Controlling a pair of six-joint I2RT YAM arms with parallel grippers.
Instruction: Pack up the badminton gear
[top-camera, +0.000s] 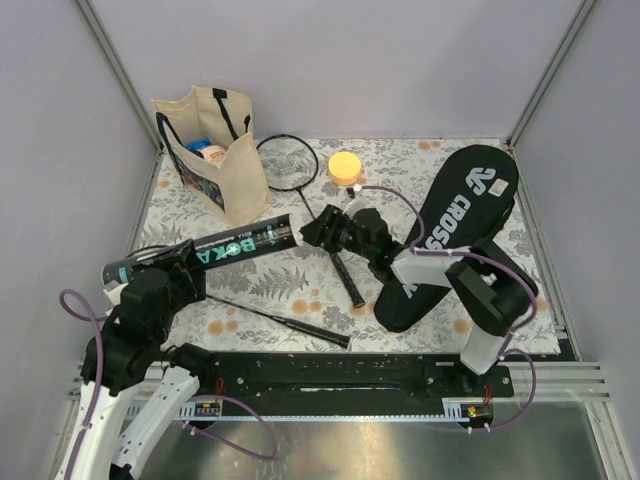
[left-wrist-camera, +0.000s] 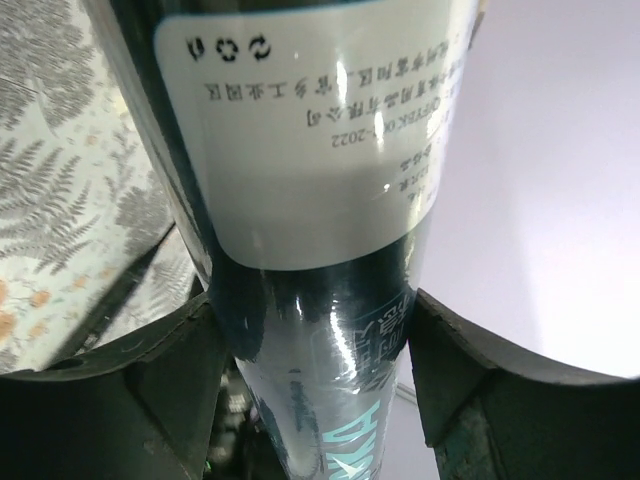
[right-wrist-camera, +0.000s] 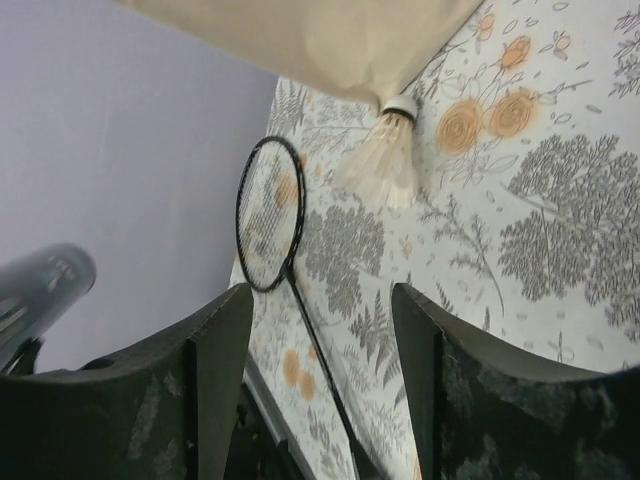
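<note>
Seen from above, with the arm bases at six o'clock. Nearest, at about seven o'clock, a thin black racket lies flat with its handle toward the centre. Its head is hidden beneath the left arm.

Just beyond, at eight to nine o'clock, the left gripper clamps the long black lettered tube, with both fingers pressed against its sides. The tube runs from the left edge toward the centre. It is held up above the fern-print table cloth.

At the centre the right gripper hovers with its fingers spread and nothing between them. It is directly over the shaft of the second racket, whose head lies toward twelve o'clock.

The black "CROSSWAY" cover stretches from four to two o'clock, and the right arm lies across its near part. An orange round object sits at twelve o'clock, just beside that racket head.

At eleven o'clock a beige tote bag stands open. It holds blue and pale items too small to identify.

The right wrist view shows a white feather shuttlecock lying on the cloth. Its cork end meets the edge of some beige fabric.
</note>
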